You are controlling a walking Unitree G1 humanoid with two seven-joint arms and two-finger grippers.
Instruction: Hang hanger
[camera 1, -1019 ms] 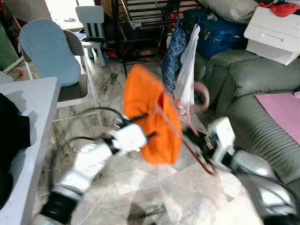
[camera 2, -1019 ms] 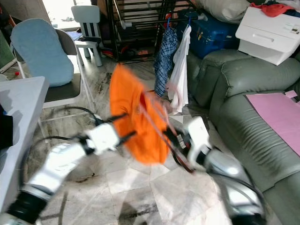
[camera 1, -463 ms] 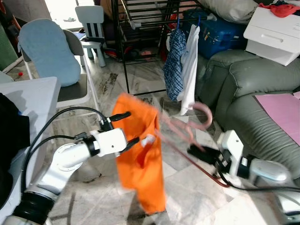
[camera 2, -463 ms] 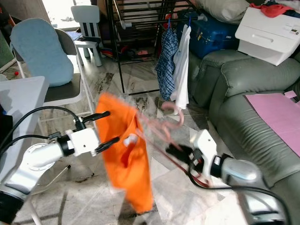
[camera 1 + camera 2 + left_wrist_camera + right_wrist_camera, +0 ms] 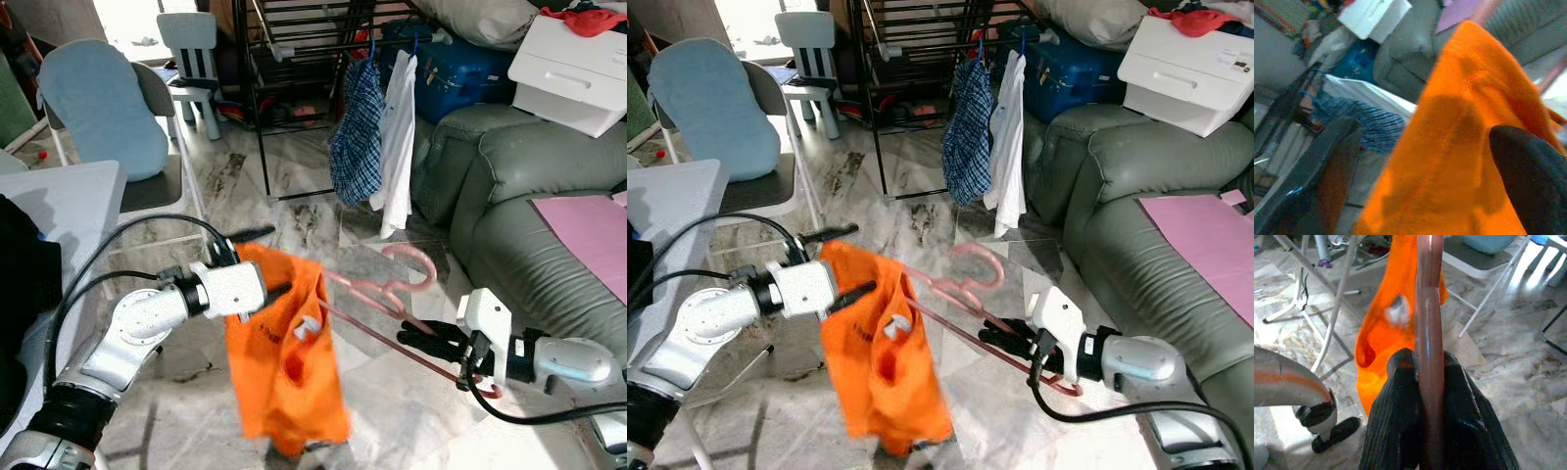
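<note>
Pink plastic hanger (image 5: 392, 294) held low over the marble floor (image 5: 294, 211), well short of the black metal clothes rack (image 5: 294, 59), hook turned up and toward that rack, presumably so it can be carried there and slipped over a rail. One shoulder of the hanger tucked inside the bright orange cloth garment (image 5: 284, 362), the rest of the garment drooping floorward from it, only partly threaded. Right hand (image 5: 431, 343) clamped on the hanger's other shoulder, black fingers (image 5: 1400, 431) pressed tight either side of it in the right wrist view, likely a steadying grip while the cloth is worked on. Left hand (image 5: 263, 262) at the garment's upper edge, on the far side from the hook, fingers spread with orange cloth between them, seemingly pulling the fabric over the hanger; whether they truly pinch it cannot be told. On the rack, a blue checked shirt (image 5: 355, 132) and a white shirt (image 5: 397, 137) already hanging, with rail space beside them. Grey-green leather sofa (image 5: 529, 225) just beside the rack.
</note>
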